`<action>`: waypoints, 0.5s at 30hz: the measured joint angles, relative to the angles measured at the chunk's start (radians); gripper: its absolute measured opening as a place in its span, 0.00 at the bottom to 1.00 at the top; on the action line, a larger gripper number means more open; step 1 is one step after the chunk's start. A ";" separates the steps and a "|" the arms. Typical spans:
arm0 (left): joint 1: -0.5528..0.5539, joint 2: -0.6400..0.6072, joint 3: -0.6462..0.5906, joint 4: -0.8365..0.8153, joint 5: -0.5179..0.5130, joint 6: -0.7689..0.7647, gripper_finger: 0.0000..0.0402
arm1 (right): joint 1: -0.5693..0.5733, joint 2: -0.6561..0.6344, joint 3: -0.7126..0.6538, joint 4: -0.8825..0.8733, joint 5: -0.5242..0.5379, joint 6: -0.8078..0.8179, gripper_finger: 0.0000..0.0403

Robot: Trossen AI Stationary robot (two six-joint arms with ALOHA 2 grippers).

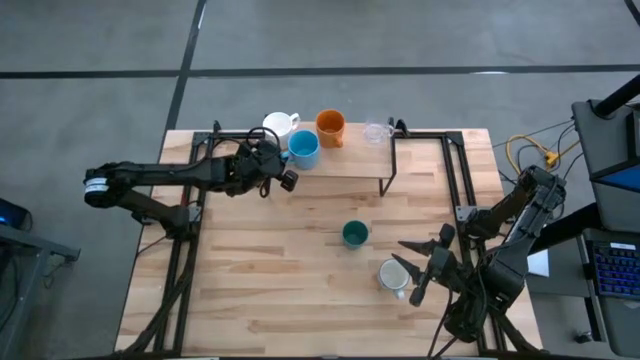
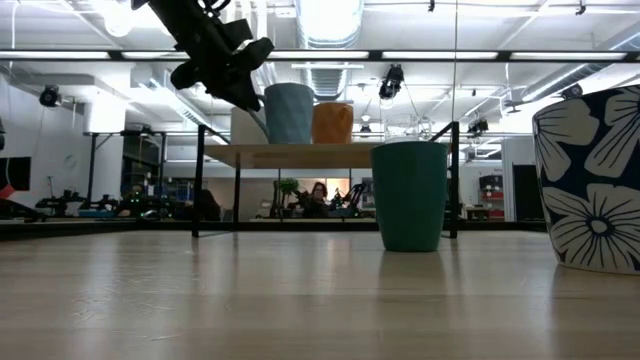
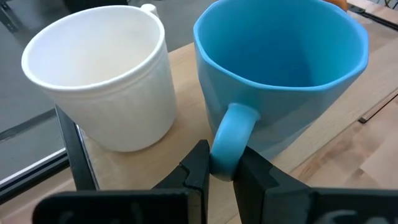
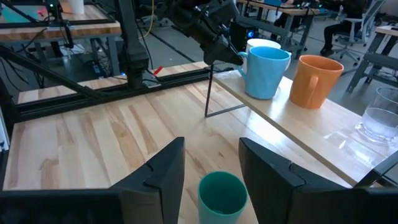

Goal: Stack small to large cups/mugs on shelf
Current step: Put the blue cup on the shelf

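On the shelf (image 1: pixel 345 162) at the far side stand a white mug (image 1: pixel 280 125), a light blue mug (image 1: pixel 303 148), an orange mug (image 1: pixel 330 127) and a clear glass (image 1: pixel 376 131). My left gripper (image 1: pixel 285 172) is shut on the light blue mug (image 3: pixel 280 74), right beside the white mug (image 3: pixel 106 74). A dark teal cup (image 1: pixel 354 234) stands on the table. A flower-patterned mug (image 1: pixel 393 275) stands near the right front. My right gripper (image 4: pixel 211 165) hovers open above the table with the teal cup (image 4: pixel 222 194) showing past its fingers. My left gripper pinches the light blue mug's handle (image 3: pixel 231 127) between its two fingertips, at the handle's outer bend. The fingers come from the table's near left, slanting down. The mug stands upright with its base on the shelf, close to the white mug.
Black metal frame rails (image 1: pixel 460 180) run along the table's left and right sides and behind the shelf. Bare tabletop (image 1: pixel 270 260) lies at the near left. Beyond the table is a workshop room where a person (image 2: pixel 318 196) sits far off.
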 joint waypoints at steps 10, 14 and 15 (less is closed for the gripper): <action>0.019 0.029 0.000 0.009 -0.006 0.002 0.06 | 0.000 0.000 0.000 0.001 0.000 0.001 0.36; 0.023 0.038 0.002 0.014 -0.007 0.004 0.06 | 0.000 0.000 0.000 0.001 0.000 0.001 0.36; 0.023 0.037 0.002 0.014 -0.006 0.012 0.06 | 0.000 0.000 0.000 0.001 0.000 0.001 0.36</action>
